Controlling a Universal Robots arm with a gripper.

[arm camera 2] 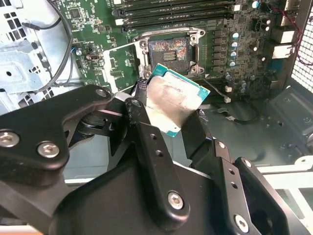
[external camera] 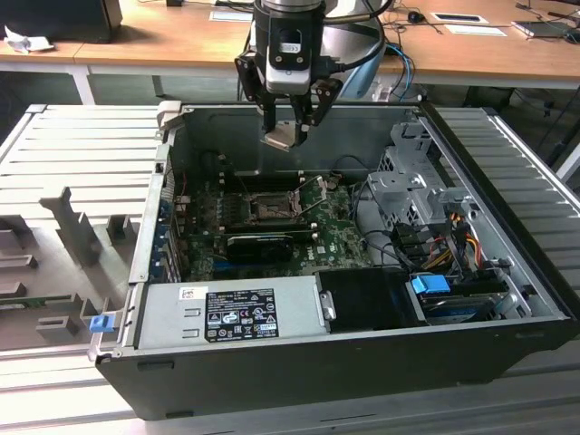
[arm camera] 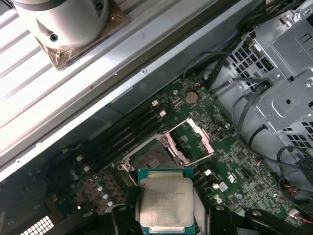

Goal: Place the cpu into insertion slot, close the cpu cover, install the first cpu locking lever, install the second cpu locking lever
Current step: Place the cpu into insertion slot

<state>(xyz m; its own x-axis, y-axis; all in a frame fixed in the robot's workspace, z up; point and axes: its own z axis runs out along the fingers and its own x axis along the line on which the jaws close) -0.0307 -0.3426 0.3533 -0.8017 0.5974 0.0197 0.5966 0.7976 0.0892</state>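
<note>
Robot gripper [external camera: 289, 134] clamped on chip [arm camera 2: 171, 98] by opposite edges, metal face tilted. Open socket [arm camera: 151, 157] lay well below gripper, almost straight under, nothing between. Cover frame [arm camera: 194, 141] stood hinged up beside socket.

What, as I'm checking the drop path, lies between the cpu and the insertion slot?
Nothing: in the exterior view, only open air separates the cpu from the insertion slot.

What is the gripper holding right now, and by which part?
The cpu. The gripper pinches it by two opposite side edges, in the air, not yet in the slot.
</note>
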